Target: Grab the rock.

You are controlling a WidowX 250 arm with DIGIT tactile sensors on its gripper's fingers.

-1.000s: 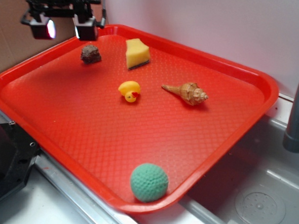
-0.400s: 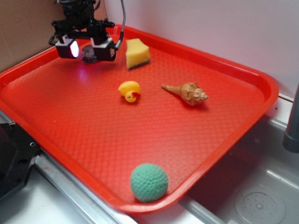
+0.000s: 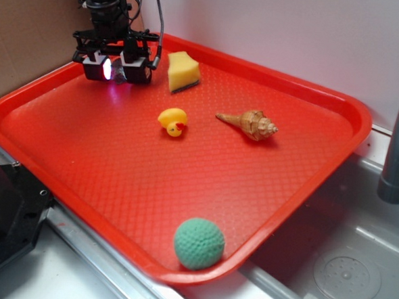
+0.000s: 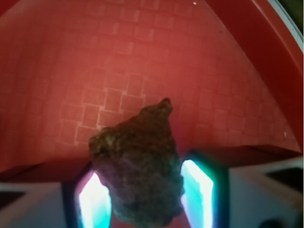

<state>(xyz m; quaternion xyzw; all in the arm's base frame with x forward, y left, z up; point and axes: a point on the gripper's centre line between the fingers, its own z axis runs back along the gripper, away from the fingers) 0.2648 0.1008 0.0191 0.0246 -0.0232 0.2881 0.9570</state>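
Gripper [image 3: 116,70] sits low over the far left corner of the red tray [image 3: 305,190], its two lit fingers [image 4: 95,202] on either side of the rock [image 4: 137,180]. From the wrist view the rock fills the gap between them, the glowing pads close against its flanks; whether they truly press on it cannot be told. Just to the right stands a yellow sponge wedge [image 3: 183,71]. Nearer the tray's middle lie a small yellow duck [image 3: 173,121] and a tan spiral seashell [image 3: 250,124], apart from each other. A green knitted ball [image 3: 198,243] rests at the near rim
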